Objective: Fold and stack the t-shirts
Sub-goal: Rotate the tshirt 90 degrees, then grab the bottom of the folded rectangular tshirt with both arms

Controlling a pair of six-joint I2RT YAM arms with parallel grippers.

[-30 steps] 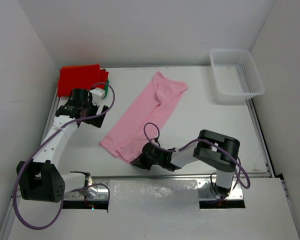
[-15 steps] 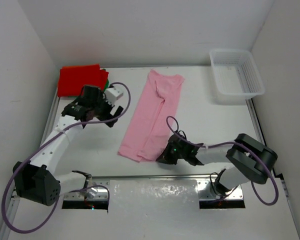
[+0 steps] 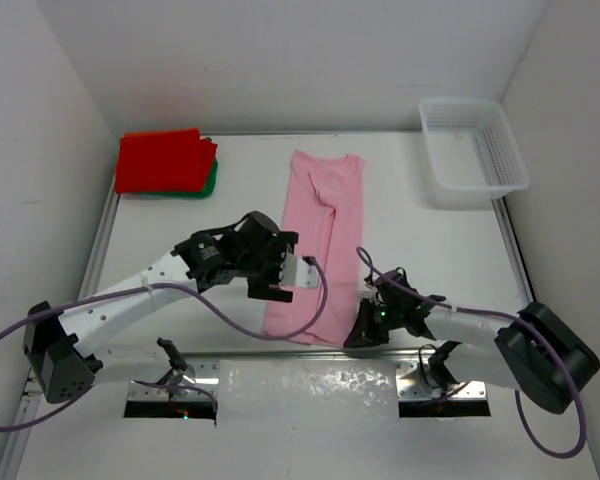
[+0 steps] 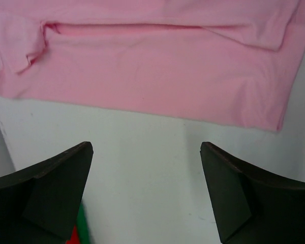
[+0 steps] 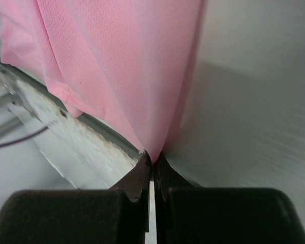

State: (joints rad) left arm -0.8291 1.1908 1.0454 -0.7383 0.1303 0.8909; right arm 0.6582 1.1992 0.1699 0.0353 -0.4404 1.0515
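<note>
Right gripper is clamped on the near edge of the pink t-shirt. Left gripper hangs over the table just beside that shirt, jaws apart and holding nothing.

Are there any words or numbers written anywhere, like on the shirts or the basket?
None can be read. The pink t-shirt, the red t-shirt and the white basket are all plain, with no print, label or number showing in any view.

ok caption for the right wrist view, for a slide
Right claw pinching an edge of the pink t-shirt.
</note>
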